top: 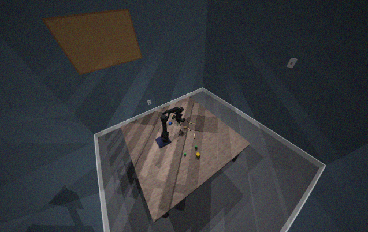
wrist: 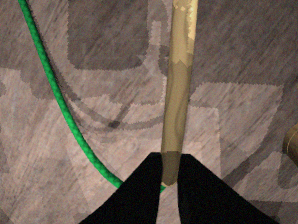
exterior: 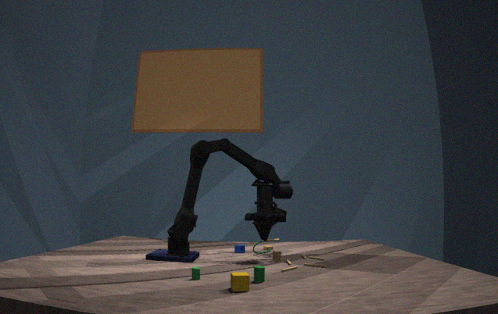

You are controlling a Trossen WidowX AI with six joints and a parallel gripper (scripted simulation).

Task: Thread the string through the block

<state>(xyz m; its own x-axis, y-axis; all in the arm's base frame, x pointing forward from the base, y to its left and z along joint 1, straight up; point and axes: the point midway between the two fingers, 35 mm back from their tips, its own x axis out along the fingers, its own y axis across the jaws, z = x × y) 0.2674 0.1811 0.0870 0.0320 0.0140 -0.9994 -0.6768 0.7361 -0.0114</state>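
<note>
I have the black parallel-jaw gripper (wrist: 166,176) clamped on one end of the thin pale wooden stick (wrist: 178,76), held above the table, green string (wrist: 56,92) trailing. Step in hand: carry. Next, I judge: align the stick with the hole in the small tan wooden block (exterior: 277,255).

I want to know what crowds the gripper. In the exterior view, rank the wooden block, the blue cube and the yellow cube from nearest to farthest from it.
Measured from the gripper, shut on the stick:
1. Wooden block, just below and to the right of it.
2. Blue cube, to the left, toward the arm's base.
3. Yellow cube, well below it, toward the table's front edge.
</note>
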